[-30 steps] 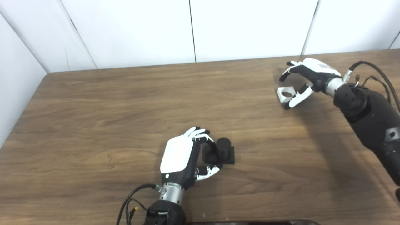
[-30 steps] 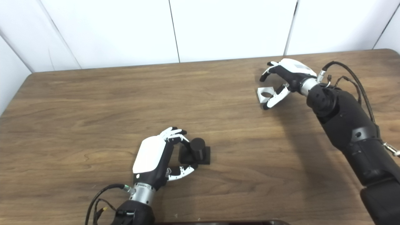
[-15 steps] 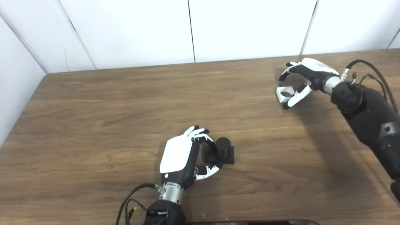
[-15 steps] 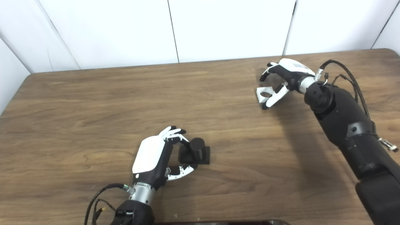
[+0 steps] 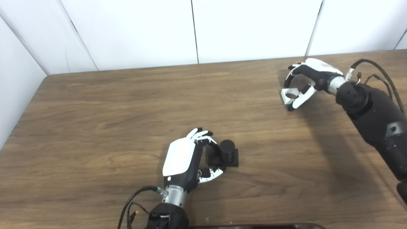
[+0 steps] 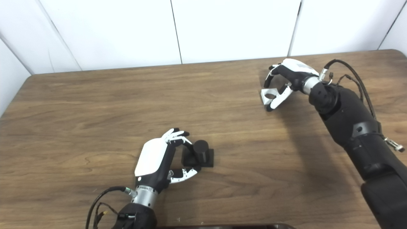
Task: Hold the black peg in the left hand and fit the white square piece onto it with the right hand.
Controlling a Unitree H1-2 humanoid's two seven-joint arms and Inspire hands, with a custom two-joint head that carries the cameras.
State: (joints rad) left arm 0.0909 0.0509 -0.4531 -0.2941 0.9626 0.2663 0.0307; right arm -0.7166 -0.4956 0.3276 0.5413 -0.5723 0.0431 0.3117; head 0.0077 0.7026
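Left hand [image 5: 187,157] curled; right hand [image 5: 306,81] fingers apart.

The table [image 5: 95,105] is wood-grain, brown and smooth with a soft sheen. The peg [image 5: 226,153] looks like matt black plastic, its round post and square base equally dull. The square piece [image 5: 288,95] is white plastic, smooth and matt. The left hand [image 5: 187,157] has a glossy white shell on its back over matt black parts, with a bare metal wrist collar. The right hand [image 5: 310,76] has the same white shell and metal collar; its arm [image 5: 378,117] is matt black. The wall panels [image 5: 143,31] are plain smooth white.
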